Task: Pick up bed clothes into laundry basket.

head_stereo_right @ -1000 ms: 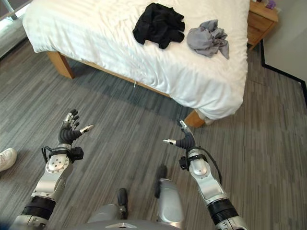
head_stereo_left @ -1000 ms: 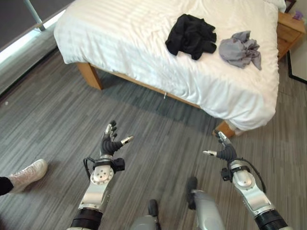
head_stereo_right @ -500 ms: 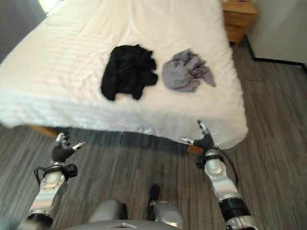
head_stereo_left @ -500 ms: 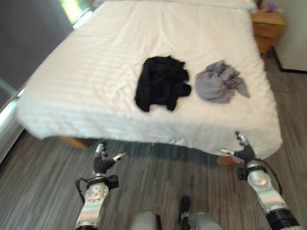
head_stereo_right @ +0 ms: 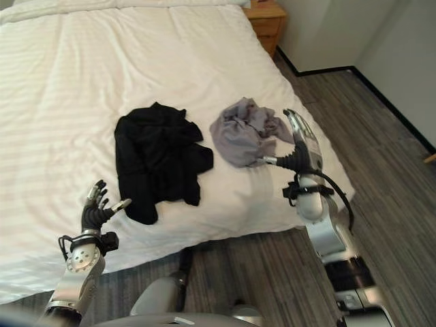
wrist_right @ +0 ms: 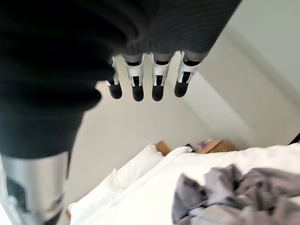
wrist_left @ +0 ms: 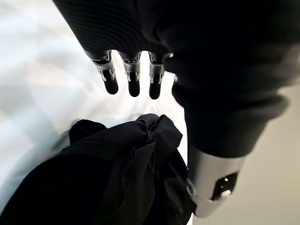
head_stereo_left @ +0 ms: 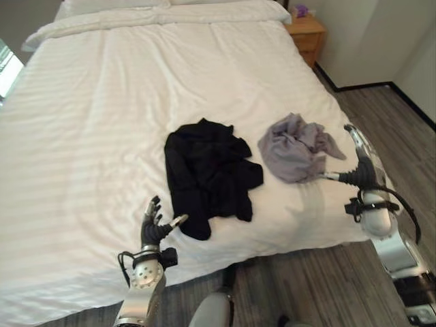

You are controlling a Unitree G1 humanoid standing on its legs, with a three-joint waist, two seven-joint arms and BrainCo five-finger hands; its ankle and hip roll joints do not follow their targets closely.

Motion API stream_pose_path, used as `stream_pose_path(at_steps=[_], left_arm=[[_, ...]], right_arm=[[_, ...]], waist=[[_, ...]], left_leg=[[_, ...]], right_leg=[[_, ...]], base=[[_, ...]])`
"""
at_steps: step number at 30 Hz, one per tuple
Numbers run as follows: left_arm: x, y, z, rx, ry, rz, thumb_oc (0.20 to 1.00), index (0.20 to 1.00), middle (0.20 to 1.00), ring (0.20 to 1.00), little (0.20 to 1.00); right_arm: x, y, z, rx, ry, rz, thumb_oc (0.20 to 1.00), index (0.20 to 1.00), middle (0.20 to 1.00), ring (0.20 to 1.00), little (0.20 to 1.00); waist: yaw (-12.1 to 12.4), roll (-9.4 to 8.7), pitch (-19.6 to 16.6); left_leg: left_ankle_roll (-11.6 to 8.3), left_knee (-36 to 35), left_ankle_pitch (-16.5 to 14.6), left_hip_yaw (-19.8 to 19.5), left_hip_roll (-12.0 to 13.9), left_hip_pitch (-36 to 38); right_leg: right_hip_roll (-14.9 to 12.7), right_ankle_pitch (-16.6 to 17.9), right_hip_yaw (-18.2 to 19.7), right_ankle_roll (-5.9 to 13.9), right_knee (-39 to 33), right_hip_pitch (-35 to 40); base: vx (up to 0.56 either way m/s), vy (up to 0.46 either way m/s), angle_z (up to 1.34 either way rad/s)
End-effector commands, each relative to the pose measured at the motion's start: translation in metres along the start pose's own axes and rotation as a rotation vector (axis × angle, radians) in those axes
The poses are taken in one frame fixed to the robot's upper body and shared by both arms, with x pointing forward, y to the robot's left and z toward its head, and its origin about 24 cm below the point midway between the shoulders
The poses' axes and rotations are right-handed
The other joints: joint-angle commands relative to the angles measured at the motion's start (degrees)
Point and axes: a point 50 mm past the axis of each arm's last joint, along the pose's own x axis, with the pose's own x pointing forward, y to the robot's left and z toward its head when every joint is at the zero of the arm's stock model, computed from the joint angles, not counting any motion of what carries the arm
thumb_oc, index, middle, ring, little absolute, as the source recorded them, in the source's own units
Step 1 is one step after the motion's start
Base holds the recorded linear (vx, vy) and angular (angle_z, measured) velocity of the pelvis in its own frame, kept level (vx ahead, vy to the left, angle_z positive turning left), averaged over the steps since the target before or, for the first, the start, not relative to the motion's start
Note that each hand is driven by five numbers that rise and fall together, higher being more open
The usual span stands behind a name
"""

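A black garment (head_stereo_left: 208, 177) and a crumpled grey garment (head_stereo_left: 296, 146) lie side by side, a strip of sheet between them, on the white bed (head_stereo_left: 102, 102), both toward its foot edge. The left hand (head_stereo_left: 154, 228) is held out forward over the foot edge of the bed, just beside the near hem of the black garment, its fingers spread and relaxed with the thumb out to the side, holding nothing. The right hand (head_stereo_right: 298, 150) is lifted at the bed's foot corner, close to the grey garment's near edge, fingers straight and pointing forward, thumb extended toward the cloth, gripping nothing. A wooden nightstand (head_stereo_left: 306, 35) stands by the head of the bed against the wall.
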Motion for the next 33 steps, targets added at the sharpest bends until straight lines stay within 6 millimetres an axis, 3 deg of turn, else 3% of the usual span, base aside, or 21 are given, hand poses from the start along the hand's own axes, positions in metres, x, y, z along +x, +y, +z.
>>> stream_pose_path(at_steps=[1, 5, 7, 8, 9, 11, 12, 13, 15, 16, 19, 21, 22, 24, 25, 26, 27, 30, 31, 32, 33], left_arm=[[-0.002, 0.001, 0.017, -0.041, -0.093, -0.078, 1.0, 1.0, 1.0, 1.0, 1.0], [0.0, -0.002, 0.019, -0.05, -0.099, -0.128, 1.0, 1.0, 1.0, 1.0, 1.0], [0.002, -0.001, 0.019, -0.051, -0.094, -0.145, 1.0, 1.0, 1.0, 1.0, 1.0], [0.002, 0.0, 0.018, -0.06, -0.089, -0.147, 1.0, 1.0, 1.0, 1.0, 1.0], [0.002, 0.0, 0.018, -0.062, -0.09, -0.146, 1.0, 1.0, 1.0, 1.0, 1.0], [0.005, 0.004, 0.019, -0.059, -0.096, -0.138, 1.0, 1.0, 1.0, 1.0, 1.0], [0.01, 0.009, 0.027, -0.058, -0.135, -0.121, 1.0, 1.0, 1.0, 1.0, 1.0], [0.01, 0.009, 0.028, -0.059, -0.136, -0.12, 1.0, 1.0, 1.0, 1.0, 1.0], [0.015, 0.012, 0.039, -0.071, -0.189, -0.097, 1.0, 1.0, 1.0, 1.0, 1.0], [0.019, 0.017, 0.051, -0.077, -0.244, -0.081, 1.0, 1.0, 1.0, 1.0, 1.0], [0.025, 0.028, 0.091, -0.039, -0.42, -0.065, 1.0, 1.0, 1.0, 1.0, 1.0], [0.021, 0.045, 0.132, -0.018, -0.61, -0.014, 1.0, 1.0, 1.0, 1.0, 1.0], [0.014, 0.061, 0.174, -0.011, -0.798, 0.067, 1.0, 1.0, 1.0, 1.0, 1.0], [0.007, 0.074, 0.207, 0.103, -0.937, 0.163, 1.0, 1.0, 1.0, 1.0, 1.0], [0.009, 0.075, 0.217, 0.207, -0.964, 0.192, 1.0, 1.0, 1.0, 1.0, 1.0], [0.015, 0.073, 0.226, 0.361, -0.968, 0.238, 1.0, 1.0, 1.0, 1.0, 1.0], [0.016, 0.072, 0.226, 0.363, -0.97, 0.237, 1.0, 1.0, 1.0, 1.0, 1.0], [0.026, 0.068, 0.23, 0.672, -0.958, 0.331, 1.0, 1.0, 1.0, 1.0, 1.0], [0.037, 0.072, 0.22, 0.842, -0.891, 0.384, 1.0, 1.0, 1.0, 1.0, 1.0], [0.038, 0.07, 0.22, 0.845, -0.894, 0.381, 1.0, 1.0, 1.0, 1.0, 1.0], [0.052, 0.073, 0.203, 0.971, -0.781, 0.39, 1.0, 1.0, 1.0, 1.0, 1.0]], right_arm=[[0.026, 0.002, -0.008, -0.1, 0.041, -0.03, 1.0, 1.0, 1.0, 1.0, 1.0], [0.037, 0.01, -0.031, -0.118, 0.17, 0.013, 1.0, 1.0, 1.0, 1.0, 1.0], [0.037, 0.012, -0.053, -0.15, 0.282, 0.06, 1.0, 1.0, 1.0, 1.0, 1.0], [0.034, 0.007, -0.077, -0.207, 0.396, 0.082, 1.0, 1.0, 1.0, 1.0, 1.0], [0.035, 0.007, -0.076, -0.207, 0.393, 0.081, 1.0, 1.0, 1.0, 1.0, 1.0], [0.031, 0.001, -0.096, -0.262, 0.499, 0.1, 1.0, 1.0, 1.0, 1.0, 1.0], [0.022, -0.009, -0.116, -0.33, 0.604, 0.105, 1.0, 1.0, 1.0, 1.0, 1.0], [0.023, -0.009, -0.115, -0.33, 0.602, 0.104, 1.0, 1.0, 1.0, 1.0, 1.0], [0.016, -0.024, -0.13, -0.366, 0.681, 0.092, 1.0, 1.0, 1.0, 1.0, 1.0], [0.006, -0.034, -0.141, -0.39, 0.736, 0.109, 0.2, 0.2, 0.2, 0.2, 0.2], [-0.015, -0.039, -0.158, -0.363, 0.826, 0.119, 0.2, 0.2, 0.2, 0.2, 0.2], [-0.017, -0.035, -0.156, -0.32, 0.809, 0.115, 0.2, 0.2, 0.2, 0.2, 0.2], [-0.02, -0.025, -0.154, -0.291, 0.782, 0.123, 0.2, 0.2, 0.2, 0.2, 0.2], [-0.017, -0.017, -0.143, -0.273, 0.693, 0.121, 0.2, 0.2, 0.2, 0.2, 0.2], [-0.014, -0.022, -0.14, -0.272, 0.662, 0.1, 0.2, 0.2, 0.2, 0.2, 0.2], [-0.002, -0.04, -0.129, -0.268, 0.577, 0.035, 0.2, 0.2, 0.2, 0.2, 0.2], [-0.003, -0.041, -0.13, -0.267, 0.58, 0.033, 0.2, 0.2, 0.2, 0.2, 0.2], [0.009, -0.089, -0.101, -0.272, 0.39, -0.13, 0.2, 0.2, 0.2, 0.2, 0.2], [0.006, -0.114, -0.09, -0.279, 0.322, -0.22, 0.2, 0.2, 0.2, 0.2, 0.2], [0.003, -0.115, -0.091, -0.279, 0.327, -0.221, 0.2, 0.2, 0.2, 0.2, 0.2], [0.001, -0.136, -0.079, -0.291, 0.264, -0.289, 0.2, 0.2, 0.2, 0.2, 0.2]], waist=[[3.47, -1.16, -0.1], [4.88, -1.22, 0.42], [5.88, -1.04, 0.84], [6.92, -0.48, 1.43], [6.79, -0.47, 1.37], [7.46, 0.41, 1.61], [8.11, 1.8, 2.22], [8.06, 1.82, 2.2], [8.43, 3.58, 2.66], [8.61, 4.97, 2.81], [8.63, 6.63, 2.71], [8.45, 6.58, 2.49], [8.11, 6.26, 2.04], [6.67, 4.41, 0.98], [5.77, 3.6, 0.44], [4.13, 1.95, -0.44], [4.37, 1.89, -0.36], [0.38, -0.46, -1.65], [-2.3, -1.41, -2.66], [-1.95, -1.45, -2.69], [-4.29, -2.35, -3.5]], left_leg=[[-4.54, -1.8, -6.93, 0.4, 7.32, 5.84], [-4.41, -1.8, -6.61, -0.16, 6.66, 4.28], [-4.53, -1.8, -6.18, -0.65, 6.2, 2.73], [-4.83, -1.8, -5.63, -1.23, 5.74, 1.08], [-4.83, -1.8, -5.61, -1.3, 5.73, 0.92], [-5.09, -1.8, -5.13, -1.88, 5.36, -0.74], [-5.39, -1.8, -4.53, -2.18, 4.92, -2.31], [-5.4, -1.8, -4.5, -2.2, 4.93, -2.44], [-5.78, -1.8, -3.92, -2.32, 4.43, -3.99], [-6.2, -1.8, -3.59, -2.24, 4.15, -4.97], [-6.65, -1.8, -3.34, -2.05, 4.03, -5.5], [-6.69, -1.8, -3.56, -1.65, 4.11, -5.01], [-6.59, -1.8, -4.03, -1.18, 4.43, -4.29], [-6.09, -1.8, -5.43, 0.06, 4.96, -2.38], [-5.86, -1.8, -5.95, 0.72, 5.2, -1.63], [-5.34, -1.8, -6.86, 1.83, 5.49, -0.23], [-5.32, -1.8, -6.92, 1.89, 5.46, -0.14], [-4.51, -1.8, -8.52, 4.07, 6.06, 2.01], [-4.03, -1.8, -9.44, 5.37, 6.39, 3.15], [-3.99, -1.8, -9.53, 5.44, 6.35, 3.22], [-3.51, -1.8, -10.29, 6.91, 6.71, 4.18]], right_leg=[[2.58, 4.54, -0.7, -0.09, -1.54, -5.81], [2.1, 4.86, -1.48, 0.54, -1.85, -6.68], [2.01, 4.97, -2.26, 0.8, -1.97, -7.71], [1.97, 5.14, -3.02, 0.98, -2.16, -8.71], [1.98, 5.13, -3.08, 0.98, -2.14, -8.84], [2.02, 5.35, -3.77, 1.12, -2.31, -9.94], [1.95, 5.54, -4.13, 1.2, -2.45, -11.19], [1.97, 5.56, -4.15, 1.2, -2.44, -11.32], [1.71, 5.66, -4.4, 1.28, -2.45, -12.76], [1.39, 5.5, -4.98, 1.47, -2.45, -13.52], [1.25, 4.98, -5.87, 1.85, -2.45, -13.69], [1.28, 4.6, -5.81, 2.06, -2.45, -13.12], [1.21, 4.3, -5.43, 2.24, -2.45, -12.52], [0.84, 4.48, -4.22, 2.58, -2.45, -11.85], [0.65, 4.74, -3.84, 2.76, -2.45, -11.75], [0.33, 5.26, -3.06, 3.1, -2.45, -11.53], [0.29, 5.22, -3.01, 3.13, -2.45, -11.46], [-0.28, 6.16, -1.23, 3.99, -2.45, -11.44], [-0.61, 6.8, -0.24, 4.53, -2.45, -11.7], [-0.65, 6.76, -0.18, 4.58, -2.45, -11.66], [-0.89, 7.49, 1.0, 5.21, -2.45, -11.96]], base=[[0.14, 0.041, 0.09], [0.02, 0.006, 0.21], [-0.01, -0.04, 0.45], [-0.03, -0.046, 0.26], [-0.04, -0.051, 0.16], [-0.03, -0.037, 0.43], [-0.02, -0.026, 0.51], [-0.06, 0.001, 0.22], [-0.05, 0.028, 0.08], [-0.02, 0.028, 0.13], [0.0, 0.025, 0.22], [0.04, 0.007, 0.24], [0.04, 0.012, 0.2], [0.11, 0.039, -0.14], [0.19, 0.073, -0.43], [0.12, 0.052, -0.44], [0.12, 0.073, -0.37], [0.12, 0.112, -0.33], [0.12, 0.116, -0.37], [0.14, 0.158, -0.65], [0.07, 0.077, -0.73]])
